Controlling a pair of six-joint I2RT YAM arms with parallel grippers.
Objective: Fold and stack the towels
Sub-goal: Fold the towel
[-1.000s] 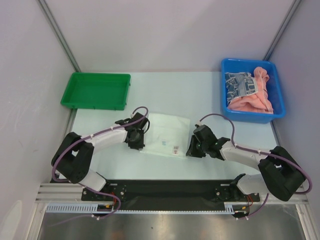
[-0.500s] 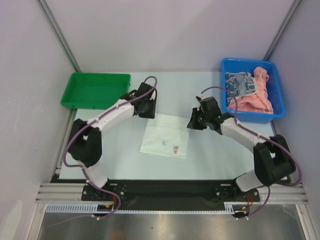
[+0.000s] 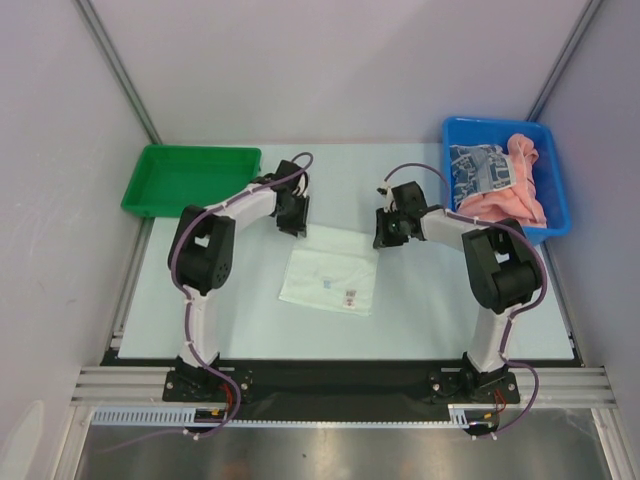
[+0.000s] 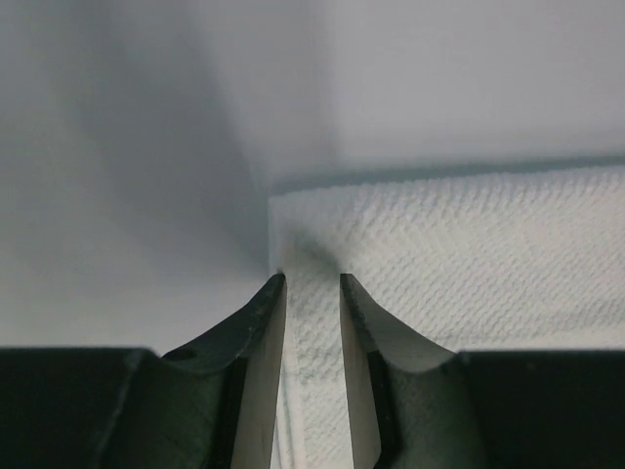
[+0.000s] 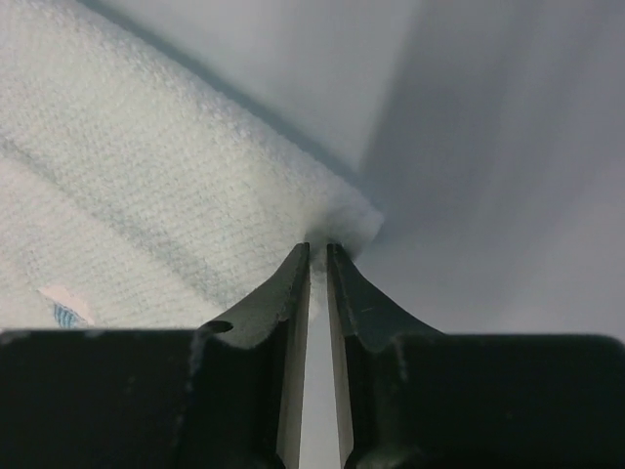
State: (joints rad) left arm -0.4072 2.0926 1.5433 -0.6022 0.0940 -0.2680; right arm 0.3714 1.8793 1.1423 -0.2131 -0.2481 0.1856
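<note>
Bases of both arms sit at the near edge of the pale grey table (image 3: 200, 300), with the arms reaching away from them. At mid-table lies a folded white cloth towel (image 3: 328, 282), flat and roughly rectangular, with a small dark-marked label (image 3: 350, 296) near its near right corner.

At the far left corner of that towel stands the left gripper (image 3: 295, 218). The left wrist view shows this gripper (image 4: 311, 281) with its jaws part open at the towel's corner (image 4: 439, 254): the woven cloth fills the narrow gap between the two fingers (image 4: 266, 332), and the towel's edge runs down between them.

At the far right corner stands the right gripper (image 3: 388, 232). In the right wrist view this gripper (image 5: 318, 249) has its jaws pinched almost together on the towel's corner tip (image 5: 195, 205), with only a thin sliver between the fingers (image 5: 293, 293).

Further back on the left rests a shallow green plastic tray (image 3: 190, 205), well apart from the towel. Further back on the right rests a deep blue plastic bin (image 3: 555, 203). It holds a crumpled salmon-pink cloth towel (image 3: 520, 195) along its right and near sides, and a white towel with blue-grey pattern (image 3: 478, 168) on its left.
</note>
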